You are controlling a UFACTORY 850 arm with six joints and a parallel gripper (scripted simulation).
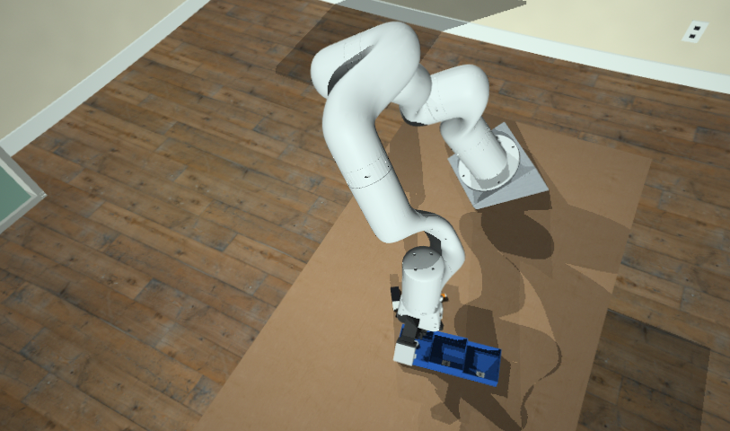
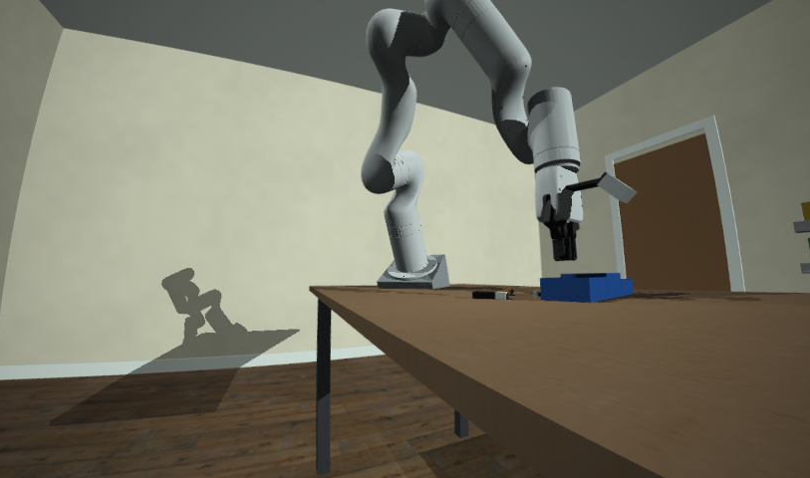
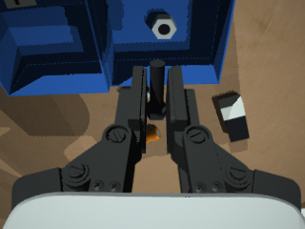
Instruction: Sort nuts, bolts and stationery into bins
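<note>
While the gripper (image 1: pixel 423 331) (image 2: pixel 565 259) (image 3: pixel 156 85) grips the black bolt (image 3: pixel 157 88), the nut's bin lies ahead.
In the wrist view, the hex nut (image 3: pixel 164 27) sits at upper centre, beyond the bolt's upper end; bin letters cannot be read.

Black hex bolt (image 3: pixel 157 86) clamped above bins, shank up, head down in wrist view. 1 silver hex nut (image 3: pixel 172 28) flat in end bin. 3 joined blue bins (image 1: pixel 456 373) (image 2: pixel 566 290) (image 3: pixel 195 74) upright on table, markings unreadable.

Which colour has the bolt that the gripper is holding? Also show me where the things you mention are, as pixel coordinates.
Black, or very dark grey; the bolt (image 3: pixel 157 83) shows best in the wrist view.
</note>
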